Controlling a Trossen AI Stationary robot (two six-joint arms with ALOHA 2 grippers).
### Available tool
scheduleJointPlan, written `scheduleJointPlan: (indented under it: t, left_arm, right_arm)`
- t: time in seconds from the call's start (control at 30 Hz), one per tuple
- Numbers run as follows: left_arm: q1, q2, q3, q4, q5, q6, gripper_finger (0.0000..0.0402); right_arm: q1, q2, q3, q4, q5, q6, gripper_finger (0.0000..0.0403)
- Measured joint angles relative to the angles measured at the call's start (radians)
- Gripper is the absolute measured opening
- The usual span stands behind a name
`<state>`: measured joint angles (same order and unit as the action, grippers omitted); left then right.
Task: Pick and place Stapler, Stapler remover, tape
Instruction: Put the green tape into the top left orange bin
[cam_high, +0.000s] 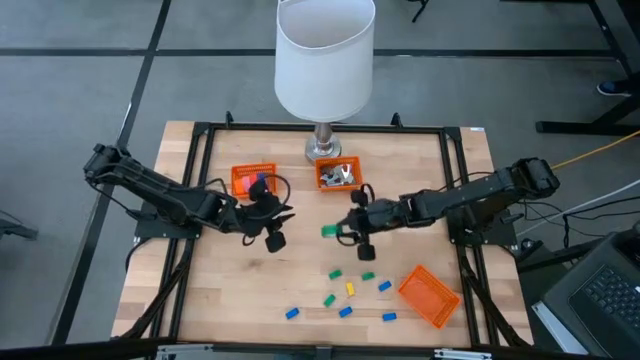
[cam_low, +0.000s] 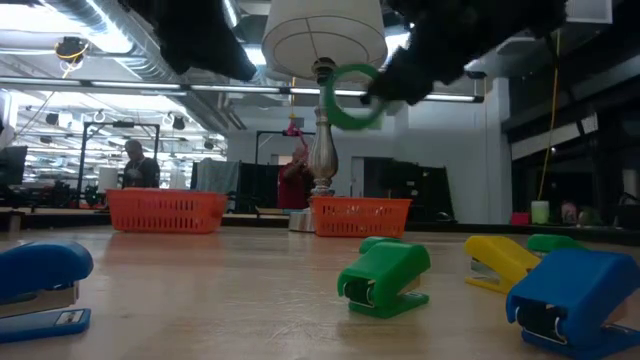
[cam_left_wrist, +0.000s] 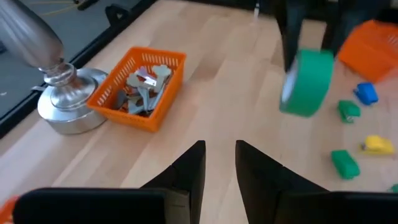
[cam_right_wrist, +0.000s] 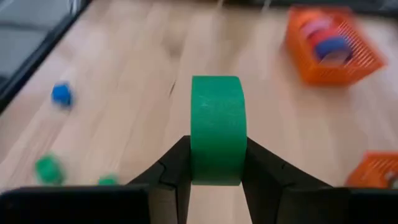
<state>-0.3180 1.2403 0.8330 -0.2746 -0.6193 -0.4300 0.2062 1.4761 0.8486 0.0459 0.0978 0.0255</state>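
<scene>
Green tape roll (cam_right_wrist: 217, 127) held clear above the table (cam_high: 300, 270), near mid-table, standing on edge; its flat faces are pinched between the fingers, so its hole axis runs level, across the gripper. In the low view the roll (cam_low: 348, 97) shows as an open ring hanging beside the lamp stem.

Right gripper (cam_right_wrist: 216, 163) clenched on the roll, reaching in from the right side toward centre.

Left gripper (cam_left_wrist: 219, 163) hovers just left of centre, fingers a little apart, grasping nothing, facing the roll (cam_left_wrist: 306, 83).

Orange basket (cam_high: 340, 175) of pale silvery pieces sits by the lamp base (cam_high: 322, 151); a second basket (cam_high: 253, 179) with bright rolls lies left of it. Third basket (cam_high: 430, 296) tipped at the front right.

Small staplers scattered at the front: green (cam_low: 386, 278), yellow (cam_low: 500, 262), blue (cam_low: 575, 300).
</scene>
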Motion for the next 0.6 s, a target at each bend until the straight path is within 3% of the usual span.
scheduleJointPlan:
  t: [0.2, 0.33, 0.6]
  left_arm:
    - [0.008, 0.077, 0.000, 0.123, -0.047, 0.113, 0.0094]
    - [0.013, 0.105, 0.000, 0.209, 0.019, 0.210, 0.0119]
    - [0.059, 0.108, 0.000, 0.279, 0.142, 0.227, 0.0189]
  right_arm:
    - [-0.056, 0.000, 0.000, 0.110, 0.000, -0.011, 0.0108]
    - [-0.068, 0.000, 0.000, 0.126, 0.008, -0.036, 0.0108]
    - [-0.067, 0.021, 0.000, 0.142, 0.023, -0.081, 0.0108]
